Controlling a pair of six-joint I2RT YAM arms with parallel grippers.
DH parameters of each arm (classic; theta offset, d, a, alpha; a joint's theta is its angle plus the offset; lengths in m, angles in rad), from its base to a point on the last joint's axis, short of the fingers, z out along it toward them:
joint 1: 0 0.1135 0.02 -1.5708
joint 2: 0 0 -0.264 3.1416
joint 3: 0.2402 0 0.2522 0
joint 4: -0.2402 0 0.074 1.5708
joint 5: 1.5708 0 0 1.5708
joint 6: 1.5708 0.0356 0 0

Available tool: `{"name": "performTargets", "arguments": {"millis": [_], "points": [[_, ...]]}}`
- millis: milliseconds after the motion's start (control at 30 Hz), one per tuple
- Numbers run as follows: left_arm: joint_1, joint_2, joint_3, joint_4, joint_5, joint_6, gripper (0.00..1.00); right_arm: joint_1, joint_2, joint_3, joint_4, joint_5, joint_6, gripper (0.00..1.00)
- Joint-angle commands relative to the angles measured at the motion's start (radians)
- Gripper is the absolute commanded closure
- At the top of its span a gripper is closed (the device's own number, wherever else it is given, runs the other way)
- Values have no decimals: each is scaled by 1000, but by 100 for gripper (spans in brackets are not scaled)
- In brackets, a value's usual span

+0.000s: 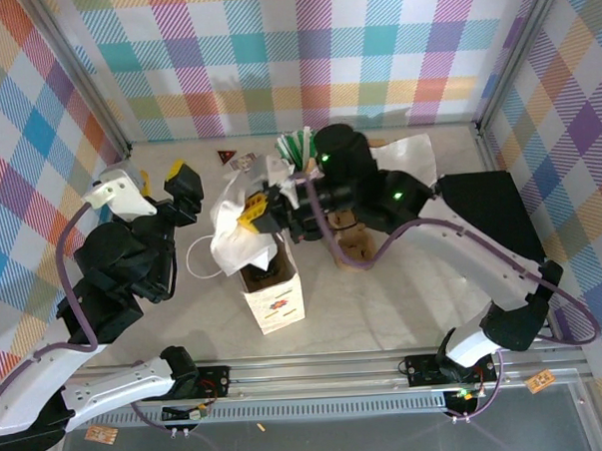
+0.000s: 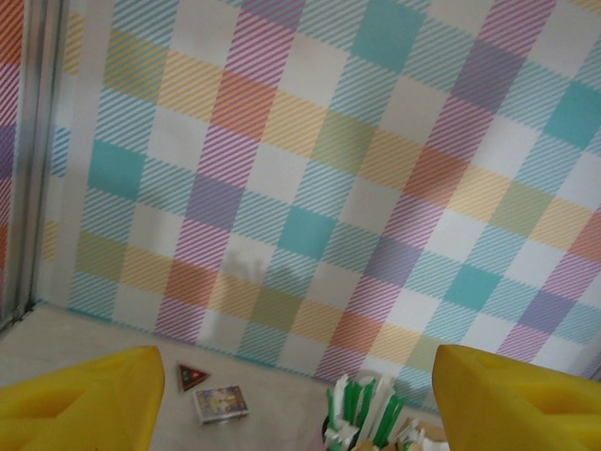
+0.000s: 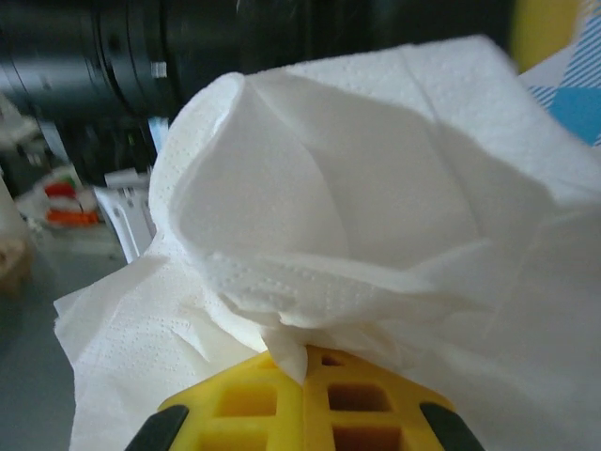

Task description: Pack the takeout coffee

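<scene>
The takeout coffee is in the open paper bag. A crumpled white napkin hangs over the open top of a small paper bag standing mid-table. My right gripper is shut on the napkin. In the right wrist view the napkin is pinched between the yellow fingertips. My left gripper hovers left of the bag, open, nothing between its fingers. In the left wrist view the left gripper faces the back wall, its yellow fingers far apart.
A holder of green-and-white sticks stands at the back, with a small dark triangle and a little printed packet to its left. Brown items lie right of the bag. A black mat covers the right side.
</scene>
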Motion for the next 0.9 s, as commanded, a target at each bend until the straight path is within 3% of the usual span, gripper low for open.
{"name": "performTargets", "arguments": {"millis": [0,567,700,767,867], "points": [[6,-17,9,-72,-20,-22,25,19,-4,-68,72,63,-203,100],[6,-23,-1,-71,-7,28,24,47,-1,-247,81,66,-167,96],[6,-34,-18,-59,-12,32,23,48,-10,-251,27,54,-157,86],[6,-37,-21,-57,-12,34,23,48,-15,-246,-12,52,-151,70],[6,-39,-24,-54,-13,34,23,47,-20,-235,-68,50,-152,58]]}}
